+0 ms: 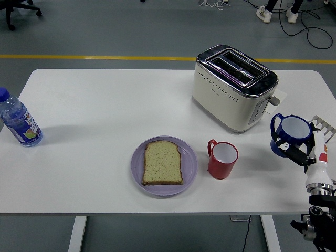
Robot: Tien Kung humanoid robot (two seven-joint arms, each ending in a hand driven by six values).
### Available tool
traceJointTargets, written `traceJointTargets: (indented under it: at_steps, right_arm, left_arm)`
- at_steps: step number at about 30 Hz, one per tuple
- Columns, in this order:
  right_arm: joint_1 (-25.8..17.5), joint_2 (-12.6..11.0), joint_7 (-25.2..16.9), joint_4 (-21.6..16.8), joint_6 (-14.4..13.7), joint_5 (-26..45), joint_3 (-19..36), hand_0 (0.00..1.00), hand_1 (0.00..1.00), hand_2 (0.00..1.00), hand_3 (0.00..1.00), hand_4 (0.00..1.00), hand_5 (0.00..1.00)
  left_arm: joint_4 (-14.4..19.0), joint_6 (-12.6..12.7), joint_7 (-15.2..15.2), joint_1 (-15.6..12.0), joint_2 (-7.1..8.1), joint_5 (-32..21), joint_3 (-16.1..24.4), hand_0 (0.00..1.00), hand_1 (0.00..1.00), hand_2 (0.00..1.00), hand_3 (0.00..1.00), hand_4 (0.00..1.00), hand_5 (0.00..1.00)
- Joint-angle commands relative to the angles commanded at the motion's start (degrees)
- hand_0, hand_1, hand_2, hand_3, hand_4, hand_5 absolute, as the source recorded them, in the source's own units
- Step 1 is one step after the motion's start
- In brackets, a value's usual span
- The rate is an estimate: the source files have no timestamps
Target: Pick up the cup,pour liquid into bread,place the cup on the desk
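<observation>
A blue cup [292,133] with a white inside is held upright above the table's right side, near the edge. My right hand [300,152] is shut on it, black fingers [290,148] wrapped round its lower side, the white forearm [317,168] rising from the lower right corner. A slice of bread [163,163] lies on a purple plate [190,164] at the front centre. A red cup [222,159] stands upright just right of the plate. My left arm is out of view.
A cream and chrome toaster [234,86] stands at the back right, left of the blue cup. A water bottle with a blue cap [18,122] stands at the far left edge. A metal rack [323,125] pokes in at the right edge.
</observation>
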State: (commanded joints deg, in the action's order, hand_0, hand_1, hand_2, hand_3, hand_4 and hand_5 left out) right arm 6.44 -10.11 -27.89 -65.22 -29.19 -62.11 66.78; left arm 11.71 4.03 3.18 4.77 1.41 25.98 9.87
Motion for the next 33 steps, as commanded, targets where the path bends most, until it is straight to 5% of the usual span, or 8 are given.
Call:
traceJointTargets:
  at_steps: [33]
  right_arm:
    - [1.72,2.21,-2.64,10.17,0.47,3.94,-4.04,0.524,0.449,0.577,0.585,0.561,0.117]
  left_arm:
    - [0.06,-0.03,-0.01,0.22,-0.14,-0.17,-0.39,0.638,0.649,0.661,0.564,0.325,0.847]
